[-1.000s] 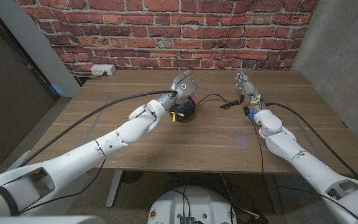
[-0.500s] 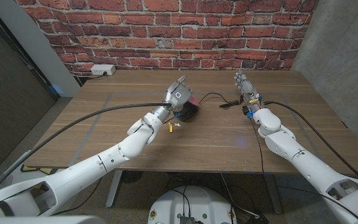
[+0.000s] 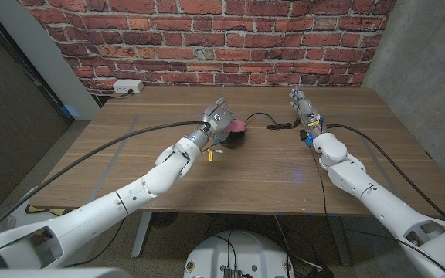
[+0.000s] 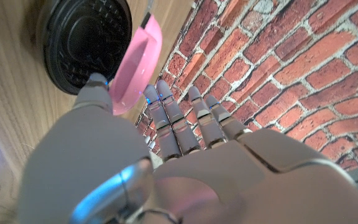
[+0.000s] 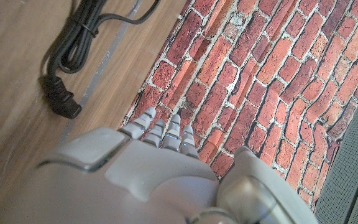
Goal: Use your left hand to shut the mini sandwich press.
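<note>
The mini sandwich press (image 4: 92,43) sits mid-table toward the brick wall, pink lid (image 4: 135,65) raised partway over its black ridged plate. The left hand (image 3: 217,120) touches the lid, fingers extended, gripping it. The right hand (image 3: 304,108) stands apart, fingers straight, empty.

our arms are glossy white, built of rounded shells with darker grey joints between them. a black cable runs along each arm toward the wrist. our left hand (image 3: 217,117) is grey metal with a round disc on its back and segmented fingers (image 4: 174,122). our right hand (image 3: 303,104) is the same grey, with small blue parts at the wrist.
</note>
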